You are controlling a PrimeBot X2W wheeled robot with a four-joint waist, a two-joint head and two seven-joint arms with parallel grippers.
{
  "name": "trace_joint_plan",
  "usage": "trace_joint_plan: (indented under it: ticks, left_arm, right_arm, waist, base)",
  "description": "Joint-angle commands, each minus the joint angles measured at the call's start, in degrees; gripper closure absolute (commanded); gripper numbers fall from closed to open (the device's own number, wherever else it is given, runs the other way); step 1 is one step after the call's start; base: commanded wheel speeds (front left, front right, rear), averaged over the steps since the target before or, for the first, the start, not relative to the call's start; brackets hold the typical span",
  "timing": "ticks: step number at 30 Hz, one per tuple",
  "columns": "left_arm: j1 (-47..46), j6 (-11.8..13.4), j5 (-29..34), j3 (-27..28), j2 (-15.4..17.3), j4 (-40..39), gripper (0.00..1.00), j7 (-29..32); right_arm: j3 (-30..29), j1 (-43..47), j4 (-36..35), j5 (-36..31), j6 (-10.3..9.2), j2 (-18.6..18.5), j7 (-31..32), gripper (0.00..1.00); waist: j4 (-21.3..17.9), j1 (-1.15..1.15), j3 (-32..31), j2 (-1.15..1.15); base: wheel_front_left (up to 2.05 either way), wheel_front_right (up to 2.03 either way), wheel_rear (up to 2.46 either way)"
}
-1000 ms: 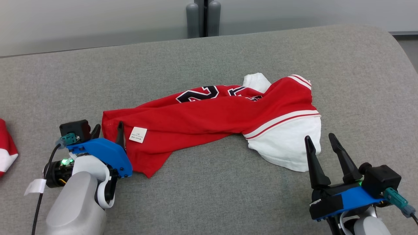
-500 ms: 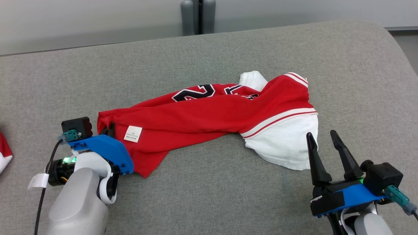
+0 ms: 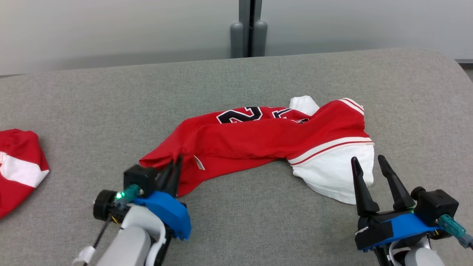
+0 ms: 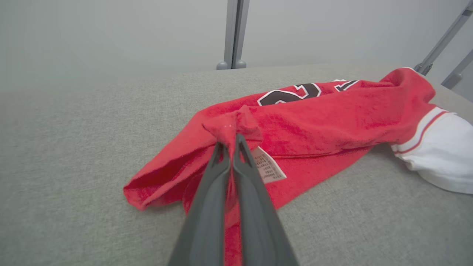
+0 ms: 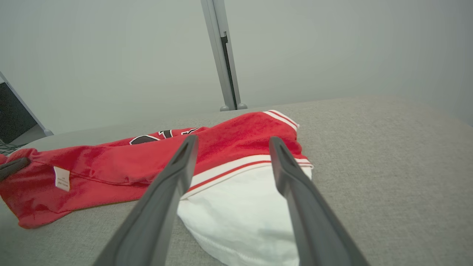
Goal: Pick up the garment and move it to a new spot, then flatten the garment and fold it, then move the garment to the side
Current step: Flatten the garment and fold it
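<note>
Now the left gripper [image 3: 176,164] has clamped shut on a bunched fold at the hem of the crumpled red-and-white jersey [image 3: 258,136] with black numerals, where a second ago it stood spread; lifting can probably start. The right gripper [image 3: 367,159] waits wide open just beside the white end. The jersey lies mid-surface on the grey upholstered pad [image 3: 236,81], long axis left to right, hem pointing left.

Numerals [image 3: 240,115] on garment [image 3: 258,144] — dark, white-edged; a "2" reads, the next digit is folded under. White tag [image 4: 268,168] — print illegible.
</note>
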Motion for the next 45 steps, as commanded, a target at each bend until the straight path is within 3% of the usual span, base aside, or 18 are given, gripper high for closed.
trace_joint_plan:
  ticks: [1, 6, 7, 8, 14, 16, 17, 19, 22, 37, 38, 39, 40, 45]
  left_arm:
    - [2.45, -0.14, 0.80, -1.45, 0.33, -3.05, 1.00, 1.06]
    - [10.97, -0.40, 1.11, -6.70, 1.28, -12.43, 1.00, 7.71]
    - [12.41, -0.37, 0.35, -7.25, 1.21, -13.69, 0.57, 9.37]
    - [13.48, -0.02, 0.11, -7.54, 1.44, -14.75, 0.00, 10.67]
    - [17.54, 1.67, -2.56, -7.26, 2.43, -20.87, 0.00, 15.57]
    - [17.85, 3.65, -3.20, -5.28, 3.10, -23.39, 0.00, 16.03]
    - [17.63, 6.20, -3.37, -2.94, 3.58, -25.61, 0.00, 16.01]
    - [17.08, 8.59, -2.67, -0.86, 4.88, -25.96, 0.00, 16.87]
    - [15.45, 10.06, -3.84, 0.82, 5.18, -24.22, 0.00, 19.17]
    - [6.28, 6.62, -11.12, 3.19, 1.13, -6.84, 0.02, 22.50]
    - [5.88, 6.22, -11.16, 3.13, 1.05, -5.99, 0.59, 22.32]
    - [5.31, 6.04, -11.16, 3.27, 0.94, -5.11, 0.84, 21.69]
    - [4.84, 5.83, -11.16, 3.32, 0.87, -4.38, 1.00, 21.37]
    - [3.19, 4.99, -11.31, 2.84, 0.36, -1.00, 1.00, 20.75]
  right_arm:
    - [-0.34, 0.54, -0.21, -0.09, 0.03, -0.11, 0.27, 0.00]
    - [-0.31, 1.23, -0.75, -0.18, 0.03, -0.09, 0.97, 0.00]
    - [-0.28, 1.22, -0.84, -0.12, 0.03, -0.10, 1.15, 0.00]
    - [-0.23, 1.27, -0.86, -0.09, 0.03, -0.10, 1.23, 0.00]
    - [0.00, 1.63, -0.97, 0.01, 0.03, -0.10, 1.51, 0.00]
    - [0.01, 1.66, -1.10, -0.01, 0.03, -0.11, 1.63, 0.00]
    - [-0.12, 1.89, -1.25, -0.01, 0.03, -0.11, 1.74, 0.00]
    - [-0.12, 1.97, -1.35, 0.03, 0.03, -0.10, 1.73, 0.00]
    - [0.14, 1.74, -1.53, 0.25, 0.03, -0.09, 1.89, 0.00]
    - [0.92, -0.05, -0.59, 1.40, 0.03, -0.10, 0.72, 0.00]
    - [0.94, -0.10, -0.53, 1.39, 0.03, -0.10, 0.62, 0.00]
    - [0.95, -0.15, -0.45, 1.48, 0.03, -0.10, 0.55, 0.00]
    - [0.96, -0.26, -0.37, 1.57, 0.03, -0.09, 0.48, 0.00]
    - [0.91, -0.69, -0.15, 1.74, 0.03, -0.10, 0.39, 0.00]
  waist:
    - [0.51, 0.01, -0.33, 0.00]
    - [1.79, 0.01, -1.32, 0.00]
    - [1.96, 0.01, -1.46, 0.00]
    - [2.12, 0.01, -1.62, 0.00]
    - [2.43, 0.01, -2.22, 0.00]
    - [2.34, 0.01, -2.37, 0.00]
    - [2.23, 0.01, -2.48, 0.00]
    - [2.02, 0.01, -2.47, 0.00]
    - [1.58, 0.01, -2.16, 0.00]
    - [-0.68, 0.01, 0.49, 0.00]
    - [-0.70, 0.01, 0.63, 0.00]
    - [-0.70, 0.01, 0.77, 0.00]
    - [-0.68, 0.01, 0.91, 0.00]
    - [-0.46, 0.01, 1.29, 0.00]
  base:
    - [0.00, 0.00, 0.00]
    - [0.00, 0.00, 0.00]
    - [0.00, 0.00, 0.00]
    - [0.00, 0.00, 0.00]
    - [0.00, 0.00, 0.00]
    - [0.00, 0.00, 0.00]
    - [0.00, 0.00, 0.00]
    - [0.00, 0.00, 0.00]
    - [0.00, 0.00, 0.00]
    - [0.00, 0.00, 0.00]
    - [0.00, 0.00, 0.00]
    - [0.00, 0.00, 0.00]
    - [0.00, 0.00, 0.00]
    - [0.00, 0.00, 0.00]
